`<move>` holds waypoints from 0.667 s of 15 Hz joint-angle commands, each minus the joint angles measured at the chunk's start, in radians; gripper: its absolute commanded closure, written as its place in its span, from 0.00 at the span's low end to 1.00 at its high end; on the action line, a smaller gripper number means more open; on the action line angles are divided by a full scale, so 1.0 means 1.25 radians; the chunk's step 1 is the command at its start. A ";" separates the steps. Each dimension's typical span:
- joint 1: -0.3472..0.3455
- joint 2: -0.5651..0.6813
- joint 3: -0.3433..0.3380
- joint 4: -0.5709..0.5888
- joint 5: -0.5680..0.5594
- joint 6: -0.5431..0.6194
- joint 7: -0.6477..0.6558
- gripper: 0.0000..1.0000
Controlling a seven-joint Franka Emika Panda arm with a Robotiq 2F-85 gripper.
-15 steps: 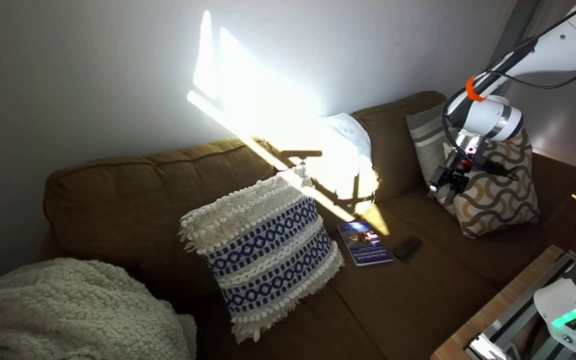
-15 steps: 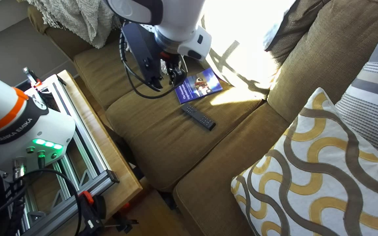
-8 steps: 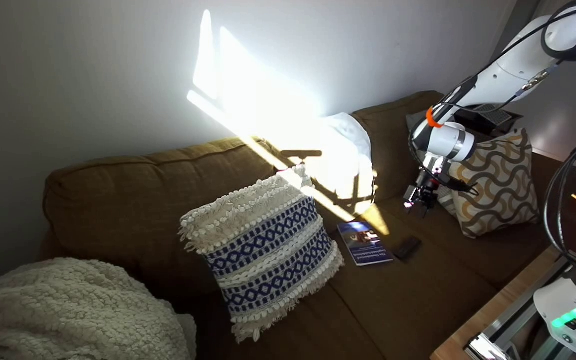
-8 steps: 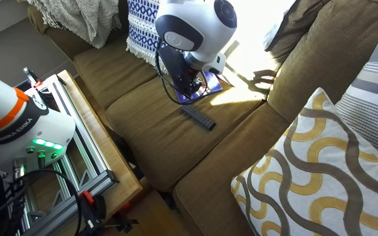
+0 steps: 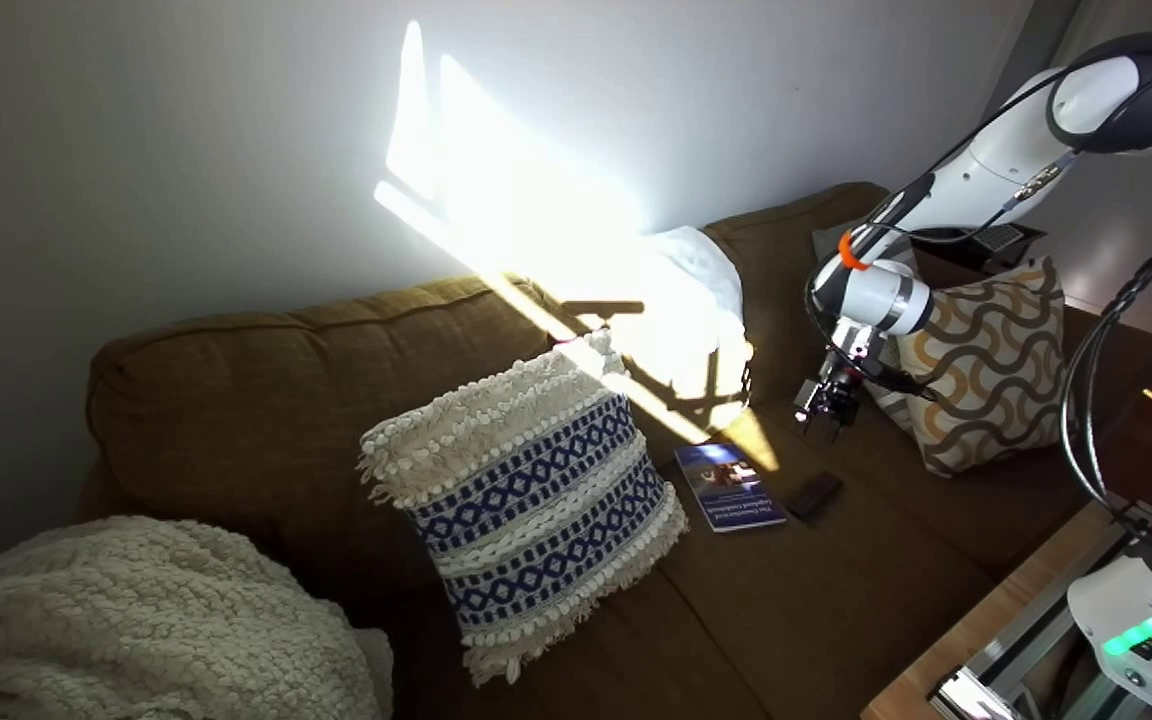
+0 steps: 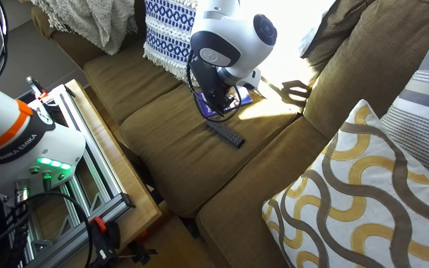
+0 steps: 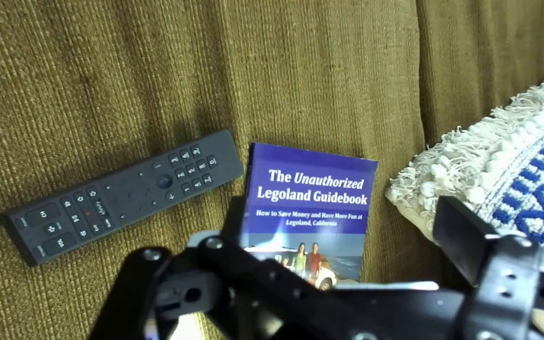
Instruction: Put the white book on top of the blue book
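Gripper [image 7: 343, 215] spread apart and empty near the blue Legoland guidebook [image 7: 307, 215]; white book not located.
The guidebook lies flat on the middle seat cushion [image 6: 184, 160], toward its back corner on the side of the knit pillow [image 5: 541, 500]; a black TV remote [image 7: 125, 198] lies just beside it. No view shows the white book; part of the backrest [image 5: 316, 400] is overexposed. The step, as judged, is positioning; it calls for locating the white book, gripping it by an edge, carrying it level over the guidebook, clear of the remote, and releasing low. Against one second earlier, the gripper stands nearer the remote in both exterior views; guidebook and remote lie unmoved.
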 commanded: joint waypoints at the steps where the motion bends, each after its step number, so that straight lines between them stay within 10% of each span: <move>1: -0.033 0.022 0.030 0.016 -0.004 0.020 0.012 0.00; 10: -0.114 0.282 0.146 0.206 0.036 0.222 -0.024 0.00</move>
